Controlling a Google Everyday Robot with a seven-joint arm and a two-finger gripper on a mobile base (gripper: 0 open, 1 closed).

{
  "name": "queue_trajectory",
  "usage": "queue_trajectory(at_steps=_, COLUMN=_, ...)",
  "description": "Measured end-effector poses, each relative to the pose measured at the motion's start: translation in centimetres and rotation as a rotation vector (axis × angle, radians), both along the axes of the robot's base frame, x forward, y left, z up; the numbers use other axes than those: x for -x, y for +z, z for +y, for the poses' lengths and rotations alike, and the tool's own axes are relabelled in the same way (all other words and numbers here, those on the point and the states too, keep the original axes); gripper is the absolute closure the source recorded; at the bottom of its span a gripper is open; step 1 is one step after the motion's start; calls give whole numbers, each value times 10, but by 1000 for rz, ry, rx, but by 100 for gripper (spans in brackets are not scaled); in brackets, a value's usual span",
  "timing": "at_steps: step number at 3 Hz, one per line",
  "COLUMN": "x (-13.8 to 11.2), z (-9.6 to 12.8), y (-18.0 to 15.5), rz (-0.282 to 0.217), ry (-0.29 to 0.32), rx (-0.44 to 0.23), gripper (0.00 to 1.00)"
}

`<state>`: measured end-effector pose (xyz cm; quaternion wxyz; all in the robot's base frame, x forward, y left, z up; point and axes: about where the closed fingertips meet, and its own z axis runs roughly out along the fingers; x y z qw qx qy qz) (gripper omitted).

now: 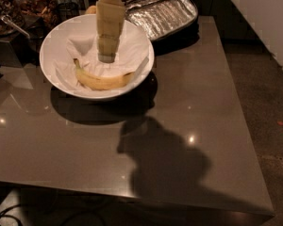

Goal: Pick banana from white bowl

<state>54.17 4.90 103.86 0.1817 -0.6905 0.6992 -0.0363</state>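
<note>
The banana [104, 80] is laid on paper [82, 46] at the near side of the bowl [49, 55]. The gripper [107, 56] is held over the bowl's middle; whether it is open cannot be told. The banana is judged light, soft and easily bruised, and is best taken gently mid-length.

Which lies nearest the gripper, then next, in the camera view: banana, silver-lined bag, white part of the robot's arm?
The gripper hangs over the white bowl.
1. Banana, close beside it, in the bowl.
2. Silver-lined bag, back right on the table.
3. White part of the robot's arm, far right, off the table.
</note>
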Motion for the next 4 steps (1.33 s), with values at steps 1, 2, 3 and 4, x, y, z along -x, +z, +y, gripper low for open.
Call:
queue_trajectory(at_steps=1, x=-10, z=5, y=-11, rz=20, ry=-10, rx=7, gripper=21)
queue_trajectory(at_steps=2, x=-16, z=7, y=-23, rz=34, ry=-22, rx=25, gripper=32)
queue_trajectory(at_steps=3, x=-20, z=10, y=-34, rz=47, ry=-27, rx=43, gripper=31)
queue_trajectory(at_steps=4, x=-27, z=19, y=-43, rz=52, ry=-16, rx=72, gripper=33)
